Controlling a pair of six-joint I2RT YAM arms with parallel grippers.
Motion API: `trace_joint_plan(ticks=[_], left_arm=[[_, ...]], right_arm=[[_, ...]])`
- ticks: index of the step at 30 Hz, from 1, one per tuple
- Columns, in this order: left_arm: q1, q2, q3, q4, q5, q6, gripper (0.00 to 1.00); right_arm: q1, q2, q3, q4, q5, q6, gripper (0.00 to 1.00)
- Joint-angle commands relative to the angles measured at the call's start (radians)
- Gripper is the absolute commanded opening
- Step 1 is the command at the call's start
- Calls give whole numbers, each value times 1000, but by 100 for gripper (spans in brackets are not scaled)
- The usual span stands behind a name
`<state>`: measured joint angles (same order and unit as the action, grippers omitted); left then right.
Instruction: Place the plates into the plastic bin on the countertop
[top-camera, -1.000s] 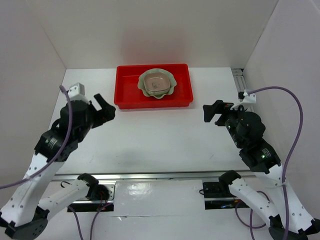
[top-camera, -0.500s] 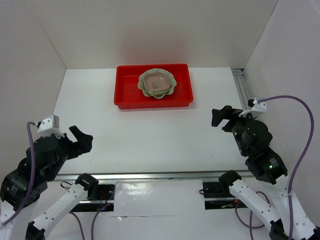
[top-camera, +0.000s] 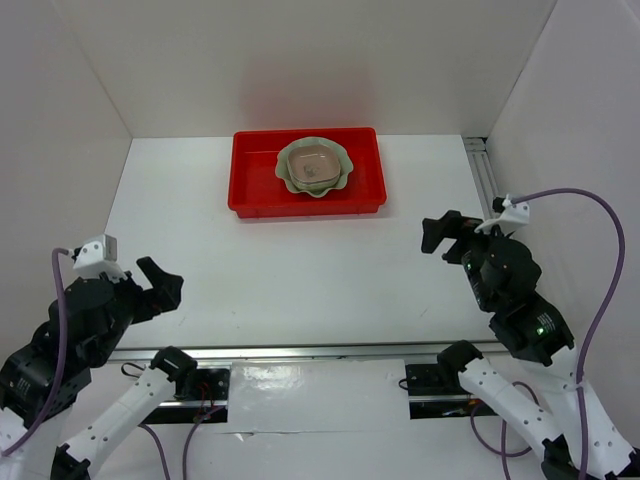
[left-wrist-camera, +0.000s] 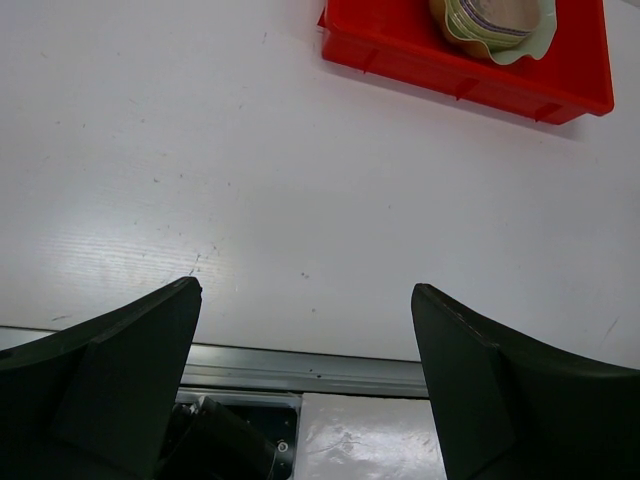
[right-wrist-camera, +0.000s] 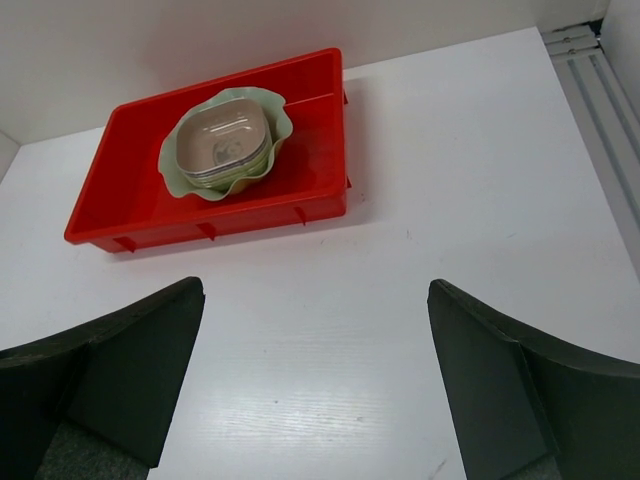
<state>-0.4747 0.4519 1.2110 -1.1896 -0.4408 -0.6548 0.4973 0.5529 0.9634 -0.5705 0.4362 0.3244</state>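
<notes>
The red plastic bin (top-camera: 255, 185) stands at the back middle of the white countertop (top-camera: 300, 270). In it lies the large pale-green scalloped plate (top-camera: 340, 172) with a stack of small rounded-square plates (top-camera: 314, 165) nested on it, a tan-pink one on top. The bin (right-wrist-camera: 140, 200) and the stack (right-wrist-camera: 222, 145) also show in the right wrist view, and the bin (left-wrist-camera: 400, 45) in the left wrist view. My left gripper (top-camera: 160, 288) is open and empty near the front left edge. My right gripper (top-camera: 440, 233) is open and empty at the right, well short of the bin.
White walls enclose the countertop on three sides. A metal rail (top-camera: 300, 350) runs along the front edge, with the arm bases below it. Another rail (top-camera: 482, 165) runs along the right wall.
The left arm pulled back from near the bin's left end to the front left edge. The right gripper drew back slightly to the right. The bin and plates did not move.
</notes>
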Motion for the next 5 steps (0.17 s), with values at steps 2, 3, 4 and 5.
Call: trace_joint_plan(ticks=[2, 3, 4, 5], left_arm=[[-2, -28, 7, 19, -7, 24, 100], [-2, -28, 7, 19, -7, 24, 100], [-2, -28, 7, 19, -7, 24, 100], [-2, -28, 7, 19, -7, 24, 100]], right_arm=[[24, 5, 40, -6, 39, 7, 100], [24, 5, 40, -6, 39, 7, 100], [33, 5, 40, -6, 48, 7, 100], [34, 5, 40, -17, 49, 7, 100]])
